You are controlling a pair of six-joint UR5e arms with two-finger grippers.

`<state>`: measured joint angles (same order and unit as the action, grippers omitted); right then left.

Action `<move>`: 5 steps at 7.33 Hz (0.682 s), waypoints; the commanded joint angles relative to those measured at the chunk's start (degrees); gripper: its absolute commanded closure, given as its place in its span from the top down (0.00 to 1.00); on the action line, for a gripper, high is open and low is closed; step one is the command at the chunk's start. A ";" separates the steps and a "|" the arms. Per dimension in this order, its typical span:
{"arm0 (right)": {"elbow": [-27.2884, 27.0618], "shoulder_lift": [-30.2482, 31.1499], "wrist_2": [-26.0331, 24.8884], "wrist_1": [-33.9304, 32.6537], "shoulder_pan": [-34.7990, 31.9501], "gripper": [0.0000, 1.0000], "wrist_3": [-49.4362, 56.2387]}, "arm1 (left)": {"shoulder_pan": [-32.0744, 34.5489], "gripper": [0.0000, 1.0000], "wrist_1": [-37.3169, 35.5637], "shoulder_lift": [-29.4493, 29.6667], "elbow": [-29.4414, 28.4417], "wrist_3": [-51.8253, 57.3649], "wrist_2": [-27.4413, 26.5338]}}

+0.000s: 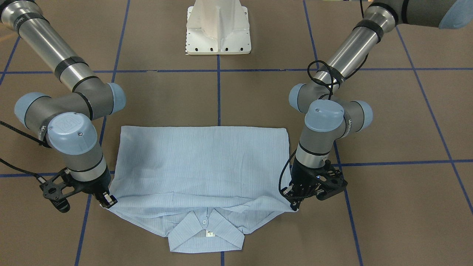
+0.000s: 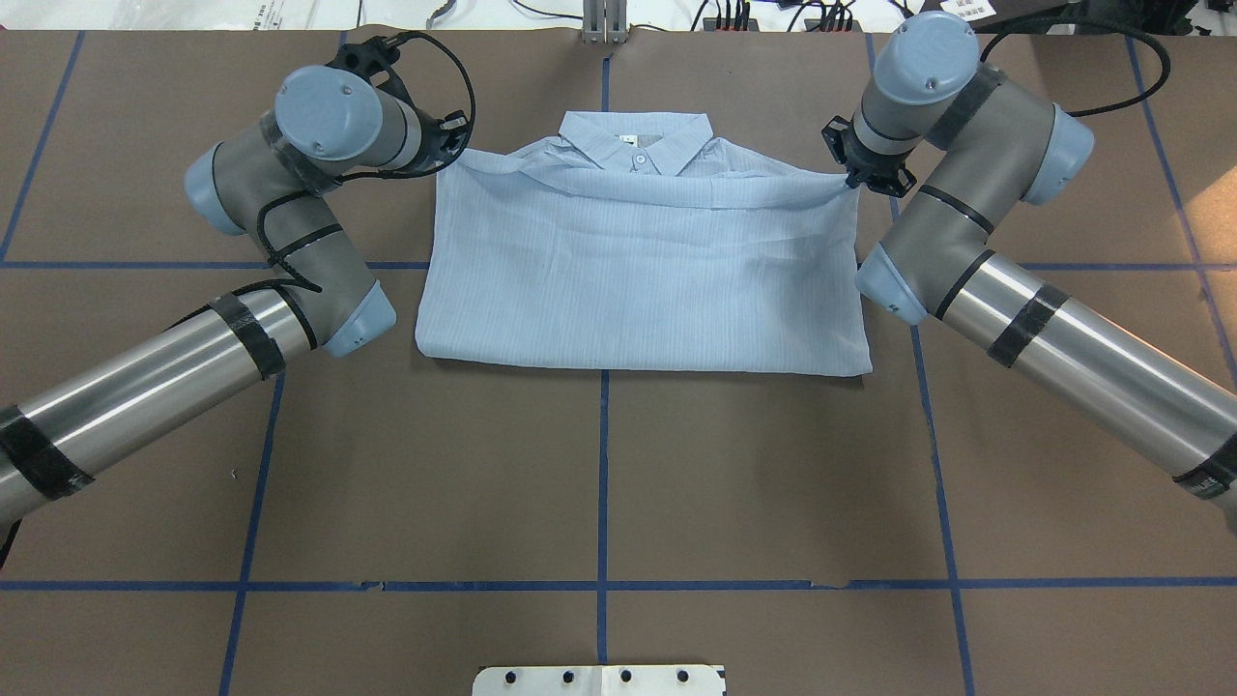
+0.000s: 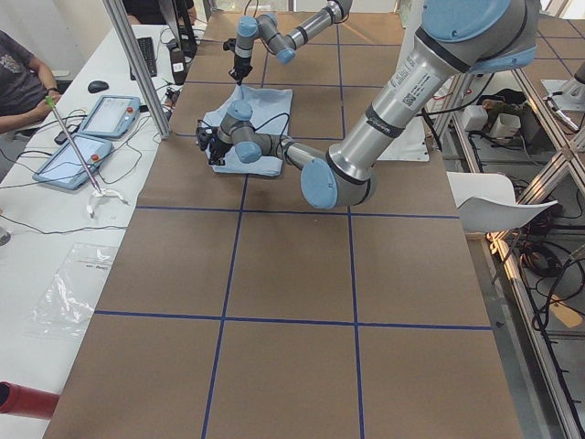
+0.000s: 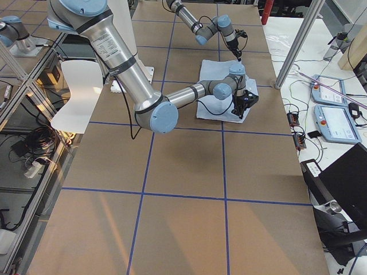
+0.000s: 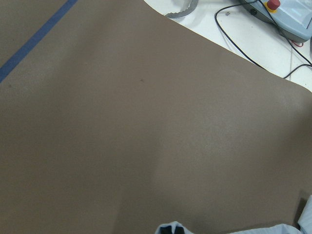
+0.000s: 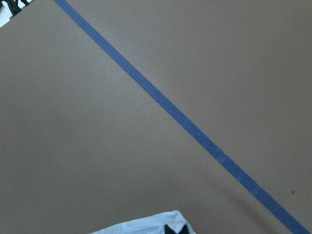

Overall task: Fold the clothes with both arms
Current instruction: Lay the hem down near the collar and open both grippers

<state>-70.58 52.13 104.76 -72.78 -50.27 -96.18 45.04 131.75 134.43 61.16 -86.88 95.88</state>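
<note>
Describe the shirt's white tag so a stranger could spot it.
On the brown table, find the light blue shirt. Its collar lies at the edge farthest from the robot's base; the tag is the small white rectangle inside it, just beyond the round button.

- shirt (image 1: pixel 201 162): thin cloth, matt, softly creased.
- left arm (image 1: pixel 351 48), right arm (image 1: pixel 48 40): smooth shiny metal tubes; matt grey joints, plastic-looking caps.
- table (image 2: pixel 599 464): matt brown paper-like cover.
- base (image 1: pixel 218 29): white painted metal.

Left arm (image 1: pixel 351 44): silver tube, black bands, grey joints, pale blue caps.
Right arm (image 1: pixel 44 40): same, logo on one cap.
Cables (image 1: pixel 18 132): black.
Left gripper (image 1: pixel 292 198): black.
Right gripper (image 1: pixel 109 200): black.
Base (image 1: pixel 218 29): white, bolted.
</note>
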 commanded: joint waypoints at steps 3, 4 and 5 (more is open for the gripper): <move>-0.18 -0.19 0.00 1.48 0.17 0.99 -0.58 | 0.05 0.30 0.09 -0.58 0.27 1.35 0.18; -0.87 0.34 0.00 2.72 0.17 0.99 -0.94 | 0.05 0.31 0.44 -0.75 0.53 1.36 0.27; -2.97 1.12 0.18 2.64 0.69 0.99 -1.03 | 0.05 0.32 0.96 -0.75 0.54 1.45 0.27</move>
<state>-71.75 52.48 104.81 -70.66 -49.93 -96.96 45.08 132.21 133.75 61.59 -85.60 96.12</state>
